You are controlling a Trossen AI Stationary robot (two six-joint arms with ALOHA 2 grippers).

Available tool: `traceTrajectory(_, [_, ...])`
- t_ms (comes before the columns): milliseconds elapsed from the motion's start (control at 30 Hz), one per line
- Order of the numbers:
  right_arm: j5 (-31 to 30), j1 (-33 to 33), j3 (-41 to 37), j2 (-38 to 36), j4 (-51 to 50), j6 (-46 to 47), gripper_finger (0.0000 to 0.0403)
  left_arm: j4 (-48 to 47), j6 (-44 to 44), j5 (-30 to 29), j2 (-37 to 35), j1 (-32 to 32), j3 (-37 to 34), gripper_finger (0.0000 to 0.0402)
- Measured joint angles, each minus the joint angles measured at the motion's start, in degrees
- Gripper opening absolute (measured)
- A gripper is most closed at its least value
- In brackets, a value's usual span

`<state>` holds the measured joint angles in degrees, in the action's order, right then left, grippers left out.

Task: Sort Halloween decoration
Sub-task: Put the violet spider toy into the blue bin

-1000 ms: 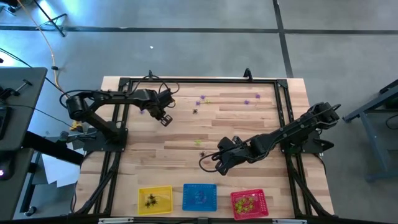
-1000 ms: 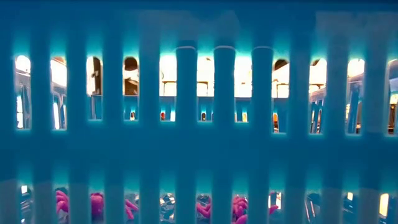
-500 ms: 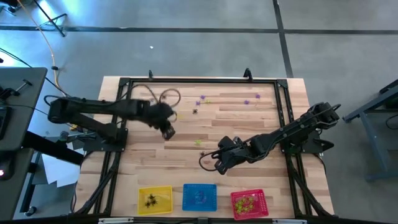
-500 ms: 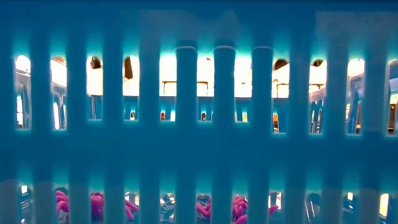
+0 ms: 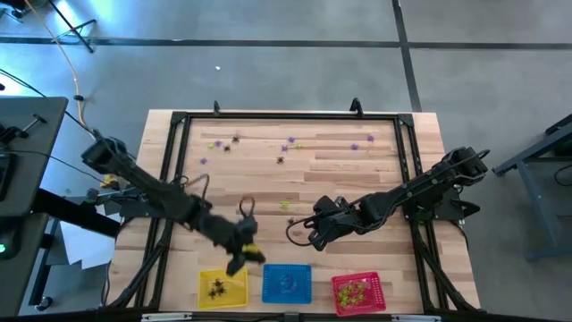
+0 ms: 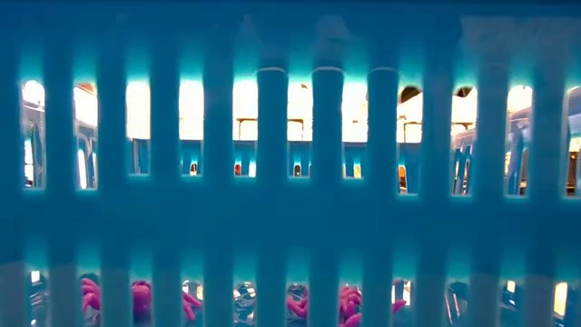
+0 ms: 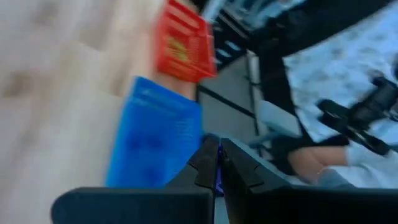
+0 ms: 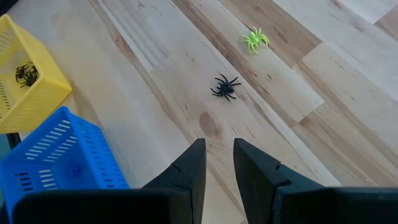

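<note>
My left gripper (image 5: 241, 259) hangs near the table's near edge, over the gap between the yellow basket (image 5: 222, 287) and the blue basket (image 5: 287, 283), and is shut on a purple spider trinket. My right gripper (image 8: 219, 144) is open and low over the table's middle (image 5: 297, 234), just short of a black spider (image 8: 225, 87). A yellow-green spider (image 8: 255, 39) lies beyond that one. More purple, black and yellow-green trinkets (image 5: 289, 146) are scattered along the far part of the table. The yellow basket holds black spiders (image 8: 26, 73). My left gripper (image 7: 219, 149) pinches the purple trinket between its two fingertips. Only a thin purple sliver (image 7: 217, 177) shows in the slit between them, so I cannot make out which part it has. The trinket is lifted clear of the table.
The red basket (image 5: 357, 292) with yellow-green trinkets stands right of the blue one on the near edge. The blue basket's slotted wall (image 6: 290, 182) fills the low view, with purple trinkets (image 6: 91, 295) behind its lower slots. A black frame (image 5: 286, 114) rims the table.
My left gripper has swung from the far left part of the table toward the near edge, ending by the yellow and blue baskets. Several trinkets it had covered at the far left now show. My right arm has kept still.
</note>
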<state>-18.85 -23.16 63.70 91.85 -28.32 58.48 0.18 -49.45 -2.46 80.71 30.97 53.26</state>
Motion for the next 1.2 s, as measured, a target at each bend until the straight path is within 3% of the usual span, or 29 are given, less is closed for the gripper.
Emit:
traceTrajectory(267, [0.0, 0.0, 0.0, 0.0, 0.0, 0.0, 0.0079, 2.6, 0.6, -0.9, 11.2, 5.3, 5.5, 0.0000])
traceTrajectory(567, [0.0, 0.0, 0.0, 0.0, 0.0, 0.0, 0.0079, 1.5, 3.6, -3.7, 19.7, 4.6, 10.0, 0.0000])
traceTrajectory(900, [0.0, 0.0, 0.0, 0.0, 0.1, 0.0, 0.0079, 2.2, 6.1, -4.3, 24.7, 1.6, 10.0, 0.0001])
traceTrajectory(1200, [0.0, 0.0, 0.0, 0.0, 0.3, 0.0, 0.0079, 1.9, 7.7, -7.8, 24.7, 1.6, 10.0, 0.0031])
